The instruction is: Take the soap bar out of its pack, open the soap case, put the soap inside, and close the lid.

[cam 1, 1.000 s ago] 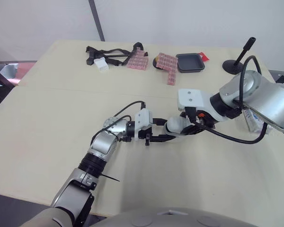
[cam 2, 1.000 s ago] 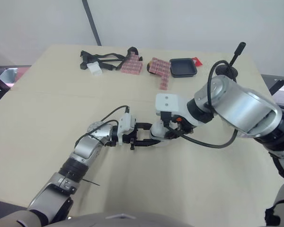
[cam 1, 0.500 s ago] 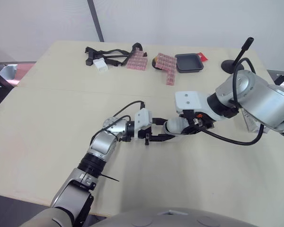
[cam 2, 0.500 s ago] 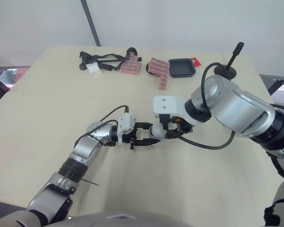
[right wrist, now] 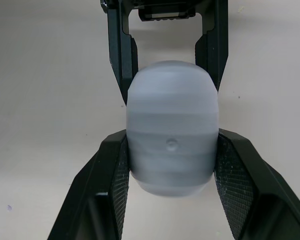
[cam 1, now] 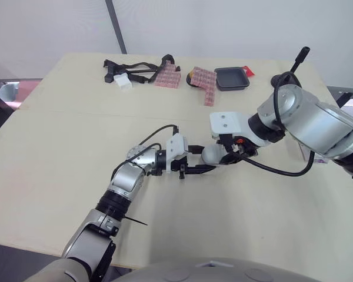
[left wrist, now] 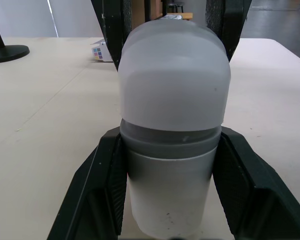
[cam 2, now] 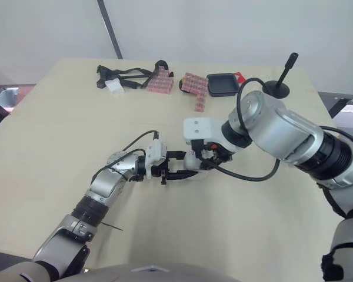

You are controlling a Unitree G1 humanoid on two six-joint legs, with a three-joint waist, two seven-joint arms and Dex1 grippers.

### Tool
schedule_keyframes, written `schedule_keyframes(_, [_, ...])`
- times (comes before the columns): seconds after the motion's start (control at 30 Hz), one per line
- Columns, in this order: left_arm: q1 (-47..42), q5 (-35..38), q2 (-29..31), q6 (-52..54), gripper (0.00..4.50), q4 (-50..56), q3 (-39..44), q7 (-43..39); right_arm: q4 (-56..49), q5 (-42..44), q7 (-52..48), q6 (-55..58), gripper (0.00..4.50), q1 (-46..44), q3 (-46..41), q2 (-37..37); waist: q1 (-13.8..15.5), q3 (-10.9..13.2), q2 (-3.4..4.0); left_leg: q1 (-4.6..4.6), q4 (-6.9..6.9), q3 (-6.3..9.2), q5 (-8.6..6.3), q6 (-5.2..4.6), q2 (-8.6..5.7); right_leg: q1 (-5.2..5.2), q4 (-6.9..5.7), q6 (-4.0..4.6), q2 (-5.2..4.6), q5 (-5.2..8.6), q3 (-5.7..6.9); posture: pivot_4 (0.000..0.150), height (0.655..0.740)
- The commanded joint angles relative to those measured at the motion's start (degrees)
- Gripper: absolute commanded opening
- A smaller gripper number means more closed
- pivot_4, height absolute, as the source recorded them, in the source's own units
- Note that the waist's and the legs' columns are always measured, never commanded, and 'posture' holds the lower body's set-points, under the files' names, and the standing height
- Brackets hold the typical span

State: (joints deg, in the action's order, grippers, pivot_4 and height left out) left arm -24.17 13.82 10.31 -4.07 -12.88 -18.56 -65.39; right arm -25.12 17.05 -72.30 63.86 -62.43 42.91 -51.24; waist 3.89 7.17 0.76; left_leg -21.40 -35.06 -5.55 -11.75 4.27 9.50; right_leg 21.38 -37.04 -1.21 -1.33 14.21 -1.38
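Soap case: the soap case is between the two grippers, low over the middle of the table. I cannot tell if it touches the table.
Left gripper: the left gripper is closed around the grey lower part of the case. One finger presses on each side.
Right gripper: the right gripper meets it from the opposite end. Its fingers are narrowed onto the cloudy rounded lid half.
Lid: it sits on the case, and a grey band shows at the seam.
Far from the grippers: along the far table edge lie a black tray, two pink patterned packs, black straps and a small white block. All are well apart from the case.
Behind the right arm: a black stand with a rod.
In the way: a black cable arcs over the left wrist, and the four fingers cover the case's sides.
Left wrist view adds: past the fingertips, a small box with coloured squares lies on the table.
Right wrist view adds: a small round mark on the lid.
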Motion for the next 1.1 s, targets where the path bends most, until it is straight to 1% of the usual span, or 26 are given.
schedule_keyframes(0.03, [-0.4, 0.8, -0.4, -1.4, 1.91, 2.1, 0.1, -0.6, 2.2, -2.4, 0.4, 0.0, 1.92, 1.0, 2.8, 0.8, 0.0, 0.0, -0.05, 0.01, 0.00, 0.00, 0.01, 0.00, 0.00, 0.00, 0.00, 0.00, 0.00, 0.00, 0.00, 0.150, 0.7400])
schedule_keyframes(0.37, [-0.6, 0.8, -0.4, -1.4, 1.91, 2.0, 0.2, -0.3, 3.3, -3.5, -0.1, -0.4, 1.92, 2.4, 3.5, 1.5, -0.2, -0.2, -0.28, 0.13, 0.02, 0.00, 0.02, 0.01, 0.01, -0.13, 0.00, 0.01, 0.00, 0.00, 0.00, 0.150, 0.7400])
schedule_keyframes(0.53, [-0.7, 0.9, -0.3, -1.5, 1.91, 1.9, 0.2, -0.3, 3.5, -3.8, -0.3, -0.1, 1.92, 2.8, 3.1, 1.9, -0.4, -0.2, -0.31, 0.38, 0.10, -0.01, 0.02, 0.02, 0.01, -0.37, 0.05, 0.02, -0.02, 0.01, 0.01, 0.150, 0.7400])
schedule_keyframes(0.6, [-0.8, 0.9, -0.3, -1.5, 1.91, 1.8, 0.2, -0.4, 3.8, -1.3, -0.7, 2.5, 1.92, 3.4, 1.4, 3.0, -0.5, -0.2, -0.32, 0.45, 0.16, -0.01, 0.03, 0.03, 0.01, -0.45, 0.09, 0.03, -0.02, 0.01, 0.01, 0.150, 0.7400])
schedule_keyframes(0.7, [-0.9, 1.0, -0.3, -1.5, 1.91, 1.8, 0.2, -0.4, 3.9, -0.6, -1.4, 3.7, 1.92, 3.6, 0.9, 3.5, -0.6, -0.2, -0.32, 0.47, 0.17, 0.00, 0.03, 0.03, 0.01, -0.50, 0.13, 0.03, -0.02, 0.01, 0.01, 0.150, 0.7400])
schedule_keyframes(1.1, [-0.7, 0.9, -0.2, -1.3, 1.91, 2.1, 0.2, -0.2, 5.7, -5.9, -1.9, -0.7, 1.92, 3.1, 3.5, 2.3, -0.7, -0.2, -0.34, 0.51, 0.23, 0.00, 0.03, 0.03, 0.01, -0.56, 0.26, 0.04, -0.02, 0.02, 0.03, 0.150, 0.7400])
